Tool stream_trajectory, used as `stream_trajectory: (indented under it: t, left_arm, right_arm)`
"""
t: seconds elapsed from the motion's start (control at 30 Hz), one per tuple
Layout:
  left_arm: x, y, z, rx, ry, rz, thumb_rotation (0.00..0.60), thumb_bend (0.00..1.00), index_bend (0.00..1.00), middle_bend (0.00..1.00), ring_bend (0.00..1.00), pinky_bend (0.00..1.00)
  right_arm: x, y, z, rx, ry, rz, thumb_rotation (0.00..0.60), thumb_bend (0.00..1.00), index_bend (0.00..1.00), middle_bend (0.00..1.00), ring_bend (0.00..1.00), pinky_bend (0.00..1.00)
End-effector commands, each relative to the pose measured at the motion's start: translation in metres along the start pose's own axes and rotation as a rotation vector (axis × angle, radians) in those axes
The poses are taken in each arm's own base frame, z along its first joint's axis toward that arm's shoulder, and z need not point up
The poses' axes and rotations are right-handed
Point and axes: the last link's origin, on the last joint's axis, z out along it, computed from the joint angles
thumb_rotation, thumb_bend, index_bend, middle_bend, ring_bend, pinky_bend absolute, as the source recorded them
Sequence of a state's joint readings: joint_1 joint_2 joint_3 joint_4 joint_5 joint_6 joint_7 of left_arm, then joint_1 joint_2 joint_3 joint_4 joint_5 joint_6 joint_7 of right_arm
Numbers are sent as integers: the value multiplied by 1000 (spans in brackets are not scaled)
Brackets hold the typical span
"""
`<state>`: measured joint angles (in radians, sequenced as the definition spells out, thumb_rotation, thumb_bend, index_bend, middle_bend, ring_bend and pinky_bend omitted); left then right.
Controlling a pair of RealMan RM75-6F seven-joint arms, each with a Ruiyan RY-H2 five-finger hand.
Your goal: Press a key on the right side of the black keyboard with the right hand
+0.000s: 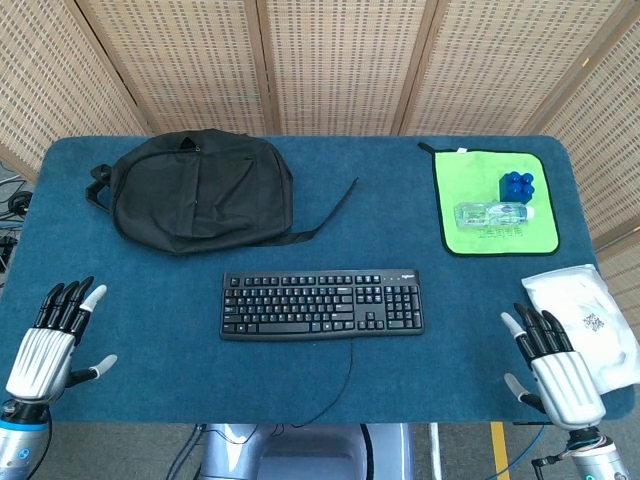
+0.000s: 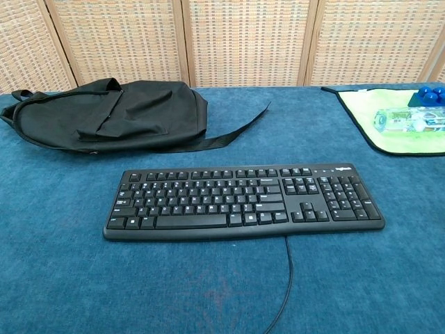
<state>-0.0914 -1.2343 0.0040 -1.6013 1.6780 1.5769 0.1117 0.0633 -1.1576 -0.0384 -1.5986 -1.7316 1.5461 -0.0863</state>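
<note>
Keyboard [image 1: 322, 303] left of right robot hand [image 1: 553, 368]

You have the black keyboard [image 1: 321, 304] lying flat on the blue table [image 1: 450, 300], roughly centred between the left and right edges and closer to the near edge than the far one. Its long side runs parallel to the near edge, with the number pad at its right end. A thin black cable [image 1: 343, 385] leaves its near side and trails off over the near edge.
</note>
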Motion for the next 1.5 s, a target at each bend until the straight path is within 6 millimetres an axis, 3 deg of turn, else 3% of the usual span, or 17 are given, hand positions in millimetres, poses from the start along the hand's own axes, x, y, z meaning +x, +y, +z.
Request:
stream_trajectory:
  t: [0.03,0.17,0.27,0.33,0.4,0.5,0.67,0.8,1.0,1.5]
  left_arm:
    - [2,-1,0,5,8,-6,600,0,0,0,0,0]
    - [4,-1,-1,8,11,-8,600,0,0,0,0,0]
    - [3,-1,0,5,7,-7,600,0,0,0,0,0]
    - [2,-1,0,6,4,-5,600,0,0,0,0,0]
    - [2,-2,0,8,4,-3,600,0,0,0,0,0]
    - [3,-2,0,10,9,1,600,0,0,0,0,0]
    - [3,-3,1,16,14,11,600,0,0,0,0,0]
    - [2,-3,1,14,12,17,600,0,0,0,0,0]
    - [0,-2,0,7,5,26,600,0,0,0,0,0]
    - [-2,-3,1,12,-2,21,600,0,0,0,0,0]
  right_arm:
    - [0,-2,2,3,-3,2,600,303,0,0,0,54]
    - [2,-7,9,16,-13,-4,600,311,0,16,0,54]
    - [10,-13,22,30,-10,-9,600,311,0,123,6,57]
    - [16,-17,32,39,-2,-23,600,315,0,220,79,105]
    - [23,-23,43,53,9,-50,600,332,3,350,231,233]
    - [32,-35,64,68,20,-86,600,358,8,466,363,339]
    - [37,-52,93,86,-32,-139,600,394,38,596,502,402]
    - [36,-64,115,94,-118,-186,600,497,53,670,576,439]
    - [28,-80,137,94,-249,-206,600,619,76,718,623,470]
    - [-3,-122,167,86,-415,-248,600,620,94,720,625,470]
